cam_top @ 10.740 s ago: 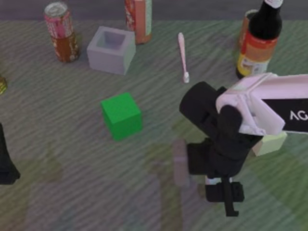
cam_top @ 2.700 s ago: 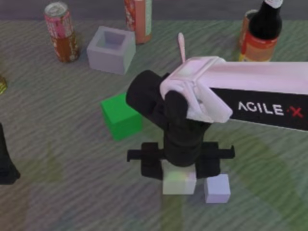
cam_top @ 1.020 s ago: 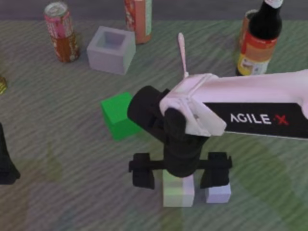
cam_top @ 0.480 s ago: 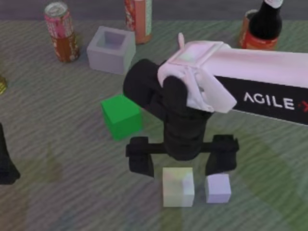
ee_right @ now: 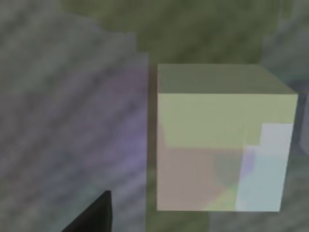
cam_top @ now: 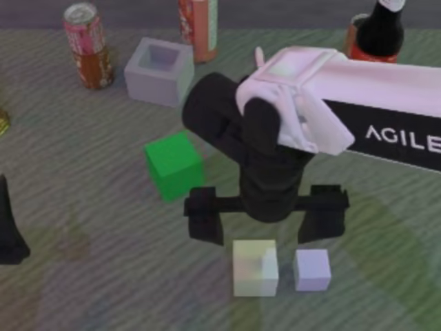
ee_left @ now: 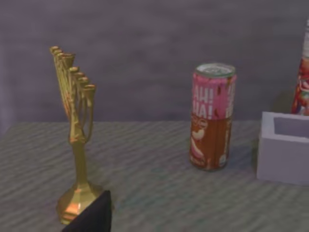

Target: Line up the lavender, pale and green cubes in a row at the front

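The pale cube (cam_top: pixel 255 267) rests on the table at the front, with the smaller lavender cube (cam_top: pixel 311 269) just to its right and a narrow gap between them. The green cube (cam_top: pixel 173 165) stands apart, farther back and to the left. My right gripper (cam_top: pixel 265 217) hangs open just behind the pale cube, its fingers (cam_top: pixel 204 215) spread wide and holding nothing. In the right wrist view the pale cube (ee_right: pixel 224 140) sits right of the picture's middle, free of the one fingertip (ee_right: pixel 94 215) that shows. My left gripper (cam_top: pixel 8 238) is parked at the table's left edge.
Along the back stand a hollow grey-lavender box (cam_top: pixel 160 70), a pink-and-brown can (cam_top: pixel 88 45), an orange can (cam_top: pixel 198 24), a dark bottle (cam_top: pixel 379 34) and a pink toothbrush (cam_top: pixel 260 58). A gold candlestick (ee_left: pixel 75 140) stands near the left arm.
My right gripper set the pale cube down beside the lavender cube, opened, and has now drawn up and back from it. The cubes have stayed put.
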Controlling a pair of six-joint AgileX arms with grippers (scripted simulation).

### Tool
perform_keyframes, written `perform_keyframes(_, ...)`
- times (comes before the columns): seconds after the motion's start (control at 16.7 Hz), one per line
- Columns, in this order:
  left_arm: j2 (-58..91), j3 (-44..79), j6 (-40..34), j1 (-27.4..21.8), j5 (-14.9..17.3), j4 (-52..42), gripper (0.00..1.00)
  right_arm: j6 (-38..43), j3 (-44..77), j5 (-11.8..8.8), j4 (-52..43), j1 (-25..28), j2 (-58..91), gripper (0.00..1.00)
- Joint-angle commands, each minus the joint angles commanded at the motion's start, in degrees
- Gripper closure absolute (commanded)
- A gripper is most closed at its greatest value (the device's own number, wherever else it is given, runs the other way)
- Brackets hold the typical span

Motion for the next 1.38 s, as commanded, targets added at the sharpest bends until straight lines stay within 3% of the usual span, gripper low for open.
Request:
perform_keyframes(0.36, 18.51, 19.08, 6.09, -6.29, 2.26, -16.23, 0.00, -7.70, -11.69, 4.27, 7.61, -6.70, -16.45, 0.00)
perform_keyframes(0.78, 60.96, 57.43, 17.63, -16.15, 4.37, -45.54, 0.00, -23.57, -38.62, 8.32, 24.71, -21.02, -54.09, 0.00)
perform_keyframes(1.08, 92.88, 82.40, 25.41, -21.54, 4.43, -62.90, 0.00, -34.38, -59.47, 7.85, 38.25, -32.05, -79.99, 0.00)
perform_keyframes(1.38, 114.53, 99.48, 31.70, -24.62, 2.96, -71.43, 0.00, -42.67, -76.15, 4.35, 51.18, -40.96, -98.15, 0.00)
